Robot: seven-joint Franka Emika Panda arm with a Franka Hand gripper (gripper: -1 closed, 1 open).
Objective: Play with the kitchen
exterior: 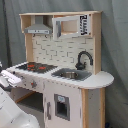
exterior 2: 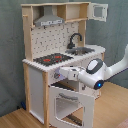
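The kitchen [exterior: 75, 82] is a tall white and light-wood toy with a black-red hob [exterior: 37, 66], a sink [exterior: 70, 75], a black tap [exterior: 83, 59] and a grey hood [exterior: 38, 30]. In the second exterior view the kitchen [exterior 2: 35, 85] shows its windowed oven door [exterior 2: 70, 104] hanging open below the hob [exterior 2: 50, 59]. My gripper [exterior 2: 58, 75] is held level against the front panel just under the hob's edge, above the open door. In the first exterior view the gripper [exterior: 10, 78] shows at the left edge, beside the hob's corner.
The white arm [exterior 2: 112, 67] reaches in from the second exterior view's right, above a wooden floor [exterior 2: 112, 107]. An upper cupboard door [exterior 2: 100, 11] stands open at the top right. A grey curtain [exterior: 115, 45] hangs behind the kitchen.
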